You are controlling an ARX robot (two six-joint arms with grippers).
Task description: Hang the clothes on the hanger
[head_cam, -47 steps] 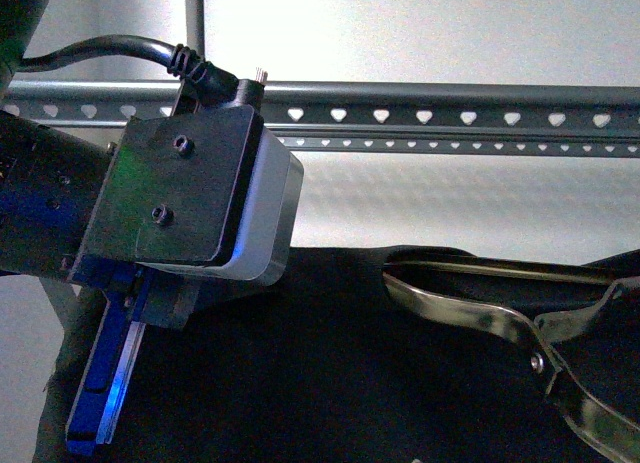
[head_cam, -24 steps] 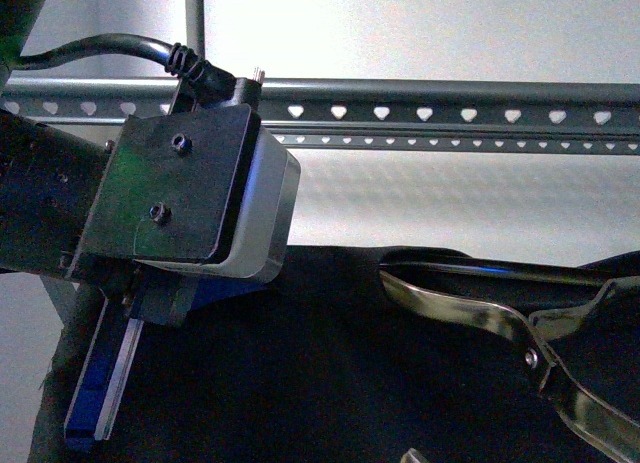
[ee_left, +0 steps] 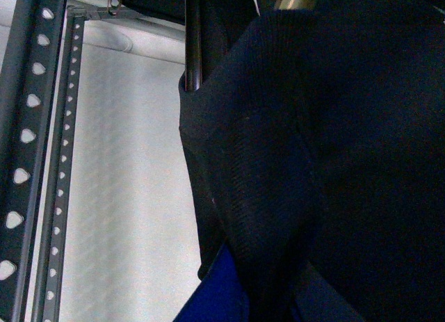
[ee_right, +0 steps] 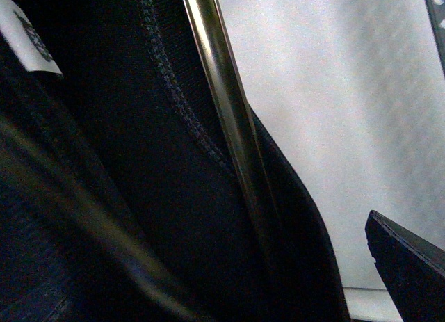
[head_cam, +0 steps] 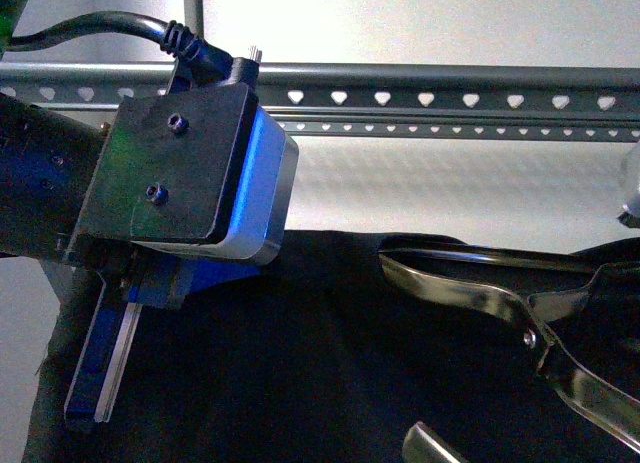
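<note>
A black shirt [head_cam: 330, 363] hangs before the rack [head_cam: 430, 100] and white wall [head_cam: 450, 188], left gripper [head_cam: 95, 378] and right gripper [head_cam: 400, 263] on it, grip too hidden to tell.

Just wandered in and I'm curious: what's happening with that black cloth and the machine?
A two-armed robot is working to hang a black T-shirt on a hanger. Its left gripper is at the shirt's left edge; a shiny tong-like metal piece lies against the cloth on the right. The shirt's top edge sits below the heart-holed rails.
</note>
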